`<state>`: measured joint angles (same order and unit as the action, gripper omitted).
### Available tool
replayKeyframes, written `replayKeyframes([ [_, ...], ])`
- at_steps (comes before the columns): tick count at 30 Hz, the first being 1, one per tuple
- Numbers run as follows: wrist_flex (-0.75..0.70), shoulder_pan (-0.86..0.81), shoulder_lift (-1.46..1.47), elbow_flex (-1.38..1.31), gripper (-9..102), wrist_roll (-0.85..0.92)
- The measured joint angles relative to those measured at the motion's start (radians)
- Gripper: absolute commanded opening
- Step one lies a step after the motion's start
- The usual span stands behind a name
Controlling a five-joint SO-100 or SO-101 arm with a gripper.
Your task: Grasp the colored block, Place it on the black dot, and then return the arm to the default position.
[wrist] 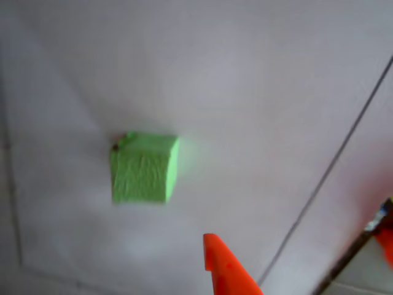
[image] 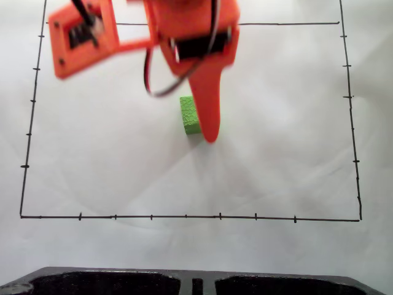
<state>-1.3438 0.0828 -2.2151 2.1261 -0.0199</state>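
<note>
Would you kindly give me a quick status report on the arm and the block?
Tool empty, finger tip beside the green cube, apart from it. Cube on the white paper, a dark speck at its corner. Nothing in the way.

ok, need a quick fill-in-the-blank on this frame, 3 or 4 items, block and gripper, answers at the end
1. The colored block is ____ in colour.
2. In the wrist view the block rests on white ____, with nothing gripping it.
3. In the fixed view the orange finger stands on the block's ____ side.
4. The ruled border line around the workspace is ____ in colour.

Missing words: green; paper; right; black
</note>
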Motion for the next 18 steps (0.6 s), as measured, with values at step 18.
replayKeyframes([
  [18,-0.118,-0.094,-0.618,0.299,30,0.293],
])
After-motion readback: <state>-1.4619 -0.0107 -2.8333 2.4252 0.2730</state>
